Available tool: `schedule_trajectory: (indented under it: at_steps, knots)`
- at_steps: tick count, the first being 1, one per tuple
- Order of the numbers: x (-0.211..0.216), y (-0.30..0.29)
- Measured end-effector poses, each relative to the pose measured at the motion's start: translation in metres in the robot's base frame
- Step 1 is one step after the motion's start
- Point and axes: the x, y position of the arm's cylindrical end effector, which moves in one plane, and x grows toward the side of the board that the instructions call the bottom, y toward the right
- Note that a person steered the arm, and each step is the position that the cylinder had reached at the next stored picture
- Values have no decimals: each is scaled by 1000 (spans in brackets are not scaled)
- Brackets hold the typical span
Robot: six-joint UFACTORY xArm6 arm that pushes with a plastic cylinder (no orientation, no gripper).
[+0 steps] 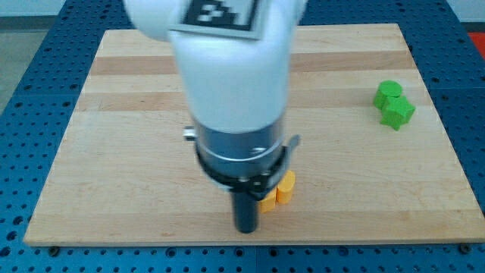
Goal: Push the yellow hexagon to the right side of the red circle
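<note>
A yellow hexagon-like block (277, 191) is sitting beside another yellow block at the near edge of the pale wooden board (114, 152), my tip (246, 227) standing against its left flank, gripping nothing, apparently to shove it rightward; no red circle is showing.

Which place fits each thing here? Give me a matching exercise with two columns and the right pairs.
Things:
1. green blocks
2. yellow blocks
3. my tip
4. wooden board

Places:
A. near the view's bottom edge of the board, just left of a block
B. near the view's right edge
C. beneath everything, on the blue table
D. partly hidden behind the rod, bottom centre

Pairs: 1-B, 2-D, 3-A, 4-C. No red circle shows; the arm hides much of the board.
</note>
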Motion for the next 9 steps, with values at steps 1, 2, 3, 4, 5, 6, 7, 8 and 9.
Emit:
schedule_trajectory:
  at_steps: [1,2,3,4,5,6,7,8,9]
  knots:
    - [0,29]
    - [-8,31]
    - [-11,15]
    - [-12,-5]
    - [-26,-7]
    - [-46,-7]
    - [-70,-7]
    - [-92,-7]
    - [-117,-4]
